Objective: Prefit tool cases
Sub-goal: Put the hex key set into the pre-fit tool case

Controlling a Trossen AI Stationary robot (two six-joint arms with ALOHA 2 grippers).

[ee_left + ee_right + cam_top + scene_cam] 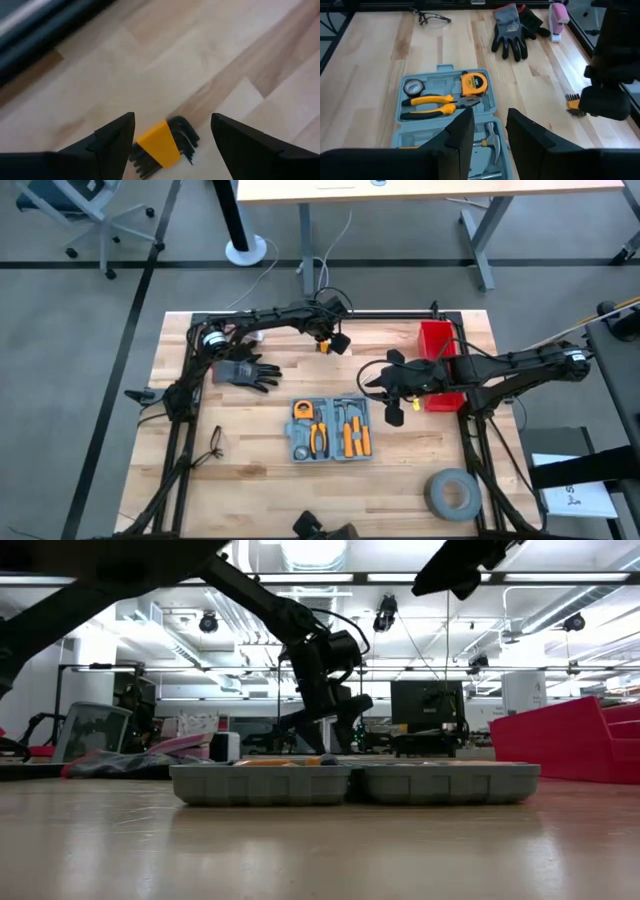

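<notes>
The grey-blue tool case lies open and flat on its two halves at the table's middle, also in the low view and the right wrist view. It holds a yellow tape measure, pliers and a hammer. A hex key set in a yellow holder lies on the wood beyond the case's far side. My left gripper is open just above the set, one finger on each side; I see no touch. My right gripper is open, raised off the table to the right of the case, holding nothing.
Dark gloves lie at the table's left and safety glasses at the near left. A red bin stands at the far right under my right arm. A grey tape roll sits at the near right corner.
</notes>
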